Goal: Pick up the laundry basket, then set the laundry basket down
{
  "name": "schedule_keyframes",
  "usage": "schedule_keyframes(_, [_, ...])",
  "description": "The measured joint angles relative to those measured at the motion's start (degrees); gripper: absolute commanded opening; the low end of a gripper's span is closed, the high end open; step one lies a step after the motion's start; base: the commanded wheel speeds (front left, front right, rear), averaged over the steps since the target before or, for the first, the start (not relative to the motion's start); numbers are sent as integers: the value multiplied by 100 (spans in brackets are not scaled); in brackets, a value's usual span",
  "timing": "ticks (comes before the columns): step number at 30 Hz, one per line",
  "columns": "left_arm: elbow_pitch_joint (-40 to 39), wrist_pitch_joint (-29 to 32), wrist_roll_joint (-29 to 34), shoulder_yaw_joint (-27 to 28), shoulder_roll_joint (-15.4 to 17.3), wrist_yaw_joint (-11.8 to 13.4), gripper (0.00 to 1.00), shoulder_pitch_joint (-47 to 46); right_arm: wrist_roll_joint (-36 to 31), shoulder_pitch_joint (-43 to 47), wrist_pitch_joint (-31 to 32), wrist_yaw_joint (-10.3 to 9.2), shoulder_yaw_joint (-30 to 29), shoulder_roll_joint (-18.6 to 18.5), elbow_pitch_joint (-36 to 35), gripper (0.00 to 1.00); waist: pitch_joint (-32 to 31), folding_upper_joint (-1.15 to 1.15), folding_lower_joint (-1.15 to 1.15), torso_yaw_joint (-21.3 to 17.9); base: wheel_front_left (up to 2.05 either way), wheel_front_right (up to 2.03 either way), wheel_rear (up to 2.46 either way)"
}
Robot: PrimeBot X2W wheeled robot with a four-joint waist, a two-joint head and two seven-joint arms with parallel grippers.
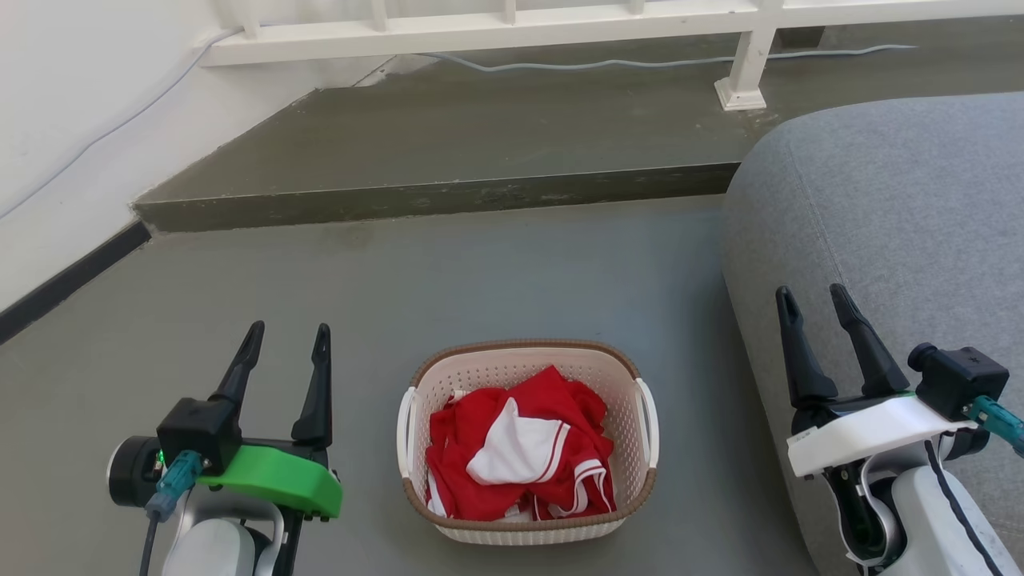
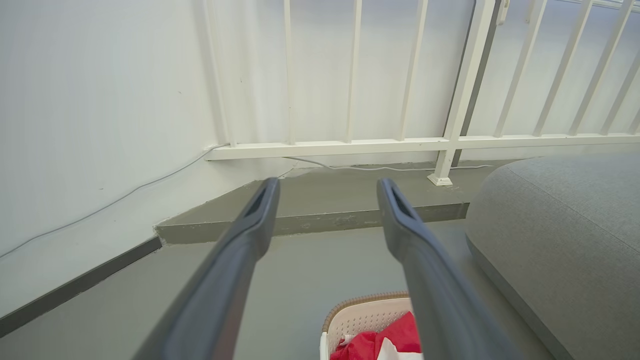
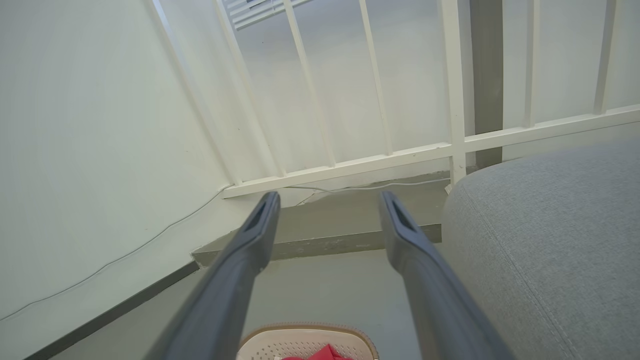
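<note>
While the laundry basket stands upright on the grey floor between the two grippers, its opening faces up and its handles face left and right; its long axis cannot be judged. Red and white clothes lie inside. The left gripper and right gripper hover apart from it, fingers spread wide, holding nothing. Bare floor extends left and ahead to the step; the sofa edge runs near its right side.
</note>
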Motion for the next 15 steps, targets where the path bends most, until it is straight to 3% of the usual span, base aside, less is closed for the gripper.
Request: schedule_keyframes(15, [11,0,0,42,-15,-52,100,0,-153,0,-1,3,-105,76,101,100,84,0,0,-12,0,0,0])
